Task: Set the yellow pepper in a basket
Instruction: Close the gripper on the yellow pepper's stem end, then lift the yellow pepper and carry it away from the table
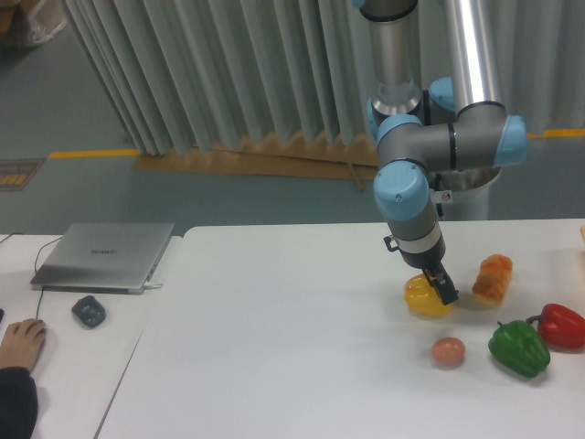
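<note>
White tabletop [292, 347] in front of grey pleated curtains [228, 73]; a teal floor with a yellow line runs behind.

Gripper [440, 285]: dark fingers point down and slightly right, seen across the upper right side of the yellow pepper [424, 296]. Whether they clamp the pepper, or touch it at all, cannot be told (any gap between them is too dark to read). The pepper sits on the table, right of centre.

Arm [430, 155]: wrist section tilted, leaning down and to the right from a blue-capped joint; the elbow joints are bunched above it, with a grey upright link and a silver tube rising out of view.

Nearby items: an orange-tan bread loaf [491, 279] just right of the gripper; a small pinkish round item [448, 351] in front of the pepper; a green pepper [518, 347] and a red pepper [560, 325] near the right edge.

Far left: a closed laptop [102, 256], a dark mouse [89, 311], and a person's hand [20, 342] resting on an adjoining table.
</note>
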Robot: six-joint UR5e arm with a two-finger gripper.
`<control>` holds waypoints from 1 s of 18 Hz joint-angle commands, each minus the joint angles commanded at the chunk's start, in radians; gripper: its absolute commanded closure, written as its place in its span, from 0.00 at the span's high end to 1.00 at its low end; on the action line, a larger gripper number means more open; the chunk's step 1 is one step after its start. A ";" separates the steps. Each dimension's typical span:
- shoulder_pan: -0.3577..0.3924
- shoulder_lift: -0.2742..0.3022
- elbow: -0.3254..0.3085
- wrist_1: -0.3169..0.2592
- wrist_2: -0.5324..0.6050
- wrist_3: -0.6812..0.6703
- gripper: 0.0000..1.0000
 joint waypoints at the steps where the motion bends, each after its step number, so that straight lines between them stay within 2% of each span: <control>1: -0.003 -0.008 0.000 0.002 0.014 0.000 1.00; 13: -0.017 -0.028 0.000 0.002 0.038 -0.018 1.00; 14: -0.017 -0.028 0.000 0.002 0.038 -0.020 0.96; 18: -0.023 -0.037 0.000 0.002 0.040 -0.064 0.63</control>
